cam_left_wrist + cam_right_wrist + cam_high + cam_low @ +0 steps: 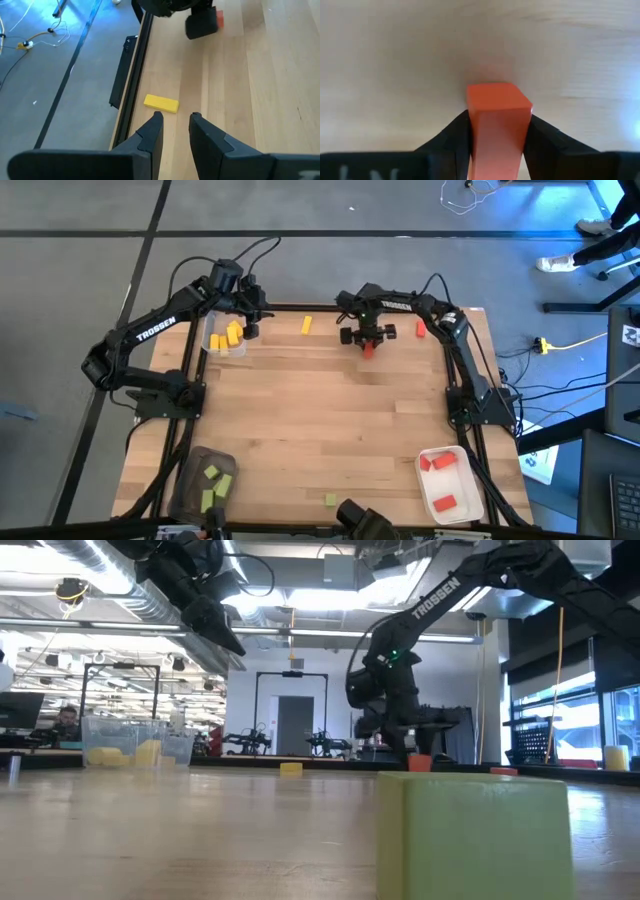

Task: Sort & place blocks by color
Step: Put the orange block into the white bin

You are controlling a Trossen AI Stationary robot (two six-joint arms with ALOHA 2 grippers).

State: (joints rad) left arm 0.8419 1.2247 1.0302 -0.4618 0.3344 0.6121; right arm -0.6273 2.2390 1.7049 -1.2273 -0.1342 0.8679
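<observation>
Right end effector (495,137) pinching red block (497,117), lower end hidden between fingers; left end effector (175,122) slightly spread, empty.

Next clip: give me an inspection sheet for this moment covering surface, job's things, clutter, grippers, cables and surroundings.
Surface: wooden table, bare in the middle.
Job's things: yellow blocks in the clear tray; green blocks in the dark tray; red blocks in the white tray. Loose: yellow block, red block, green block.
Clutter: nothing seen.
Grippers: right gripper shut on a red block at the far edge; left gripper beside the clear tray, jaws slightly apart, holding nothing.
Cables: yellow cable and dark cables on the floor right of the table.
Surroundings: a person's shoe at far right.
</observation>
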